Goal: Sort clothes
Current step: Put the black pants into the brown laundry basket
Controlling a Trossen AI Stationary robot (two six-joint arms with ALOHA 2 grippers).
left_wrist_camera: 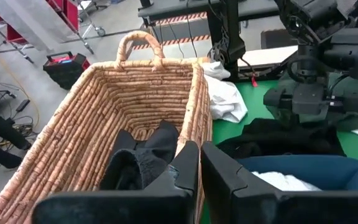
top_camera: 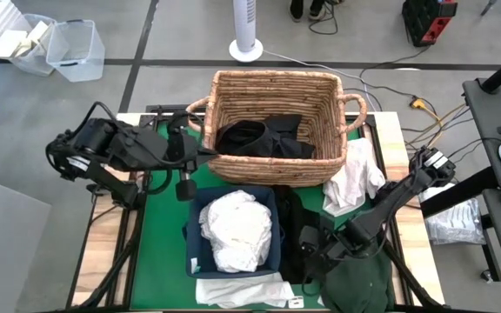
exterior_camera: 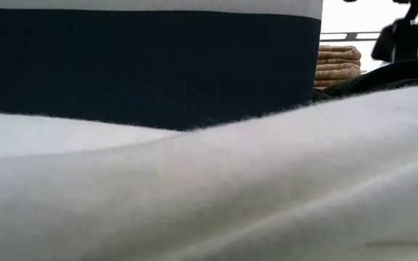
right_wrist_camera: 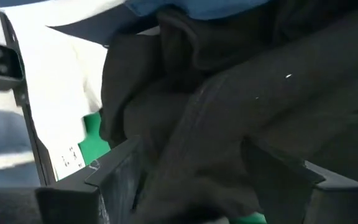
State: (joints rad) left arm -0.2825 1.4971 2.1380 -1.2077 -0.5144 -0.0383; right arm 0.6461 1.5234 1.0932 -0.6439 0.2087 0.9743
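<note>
Black clothes (top_camera: 263, 139) lie in the tan wicker basket (top_camera: 233, 91) at the far middle. White clothes (top_camera: 236, 228) fill the navy bin (top_camera: 194, 252) in front of it. A black garment (top_camera: 292, 217) lies on the green mat right of the bin, with a dark green one (top_camera: 359, 283) nearer. My right gripper (top_camera: 307, 252) is open low over the black garment (right_wrist_camera: 229, 124), a finger on either side of a bunched ridge. My left gripper (left_wrist_camera: 199, 163) hovers shut and empty above the basket's near left corner (top_camera: 209, 161). My right gripper comes at the black garment's bunched ridge (right_wrist_camera: 191, 162) slanting down from the table's right. Its open fingers (right_wrist_camera: 114, 177) stand on either side of the ridge. Whether they touch the cloth I cannot tell.
One white garment (top_camera: 353, 178) lies on the table's right side by the basket. Another (top_camera: 242, 291) lies at the near edge, filling the low view (exterior_camera: 209, 188). The bin's wall (exterior_camera: 151, 65) blocks that view. Plastic boxes (top_camera: 75, 50) and a fan base (top_camera: 245, 48) stand on the floor beyond.
</note>
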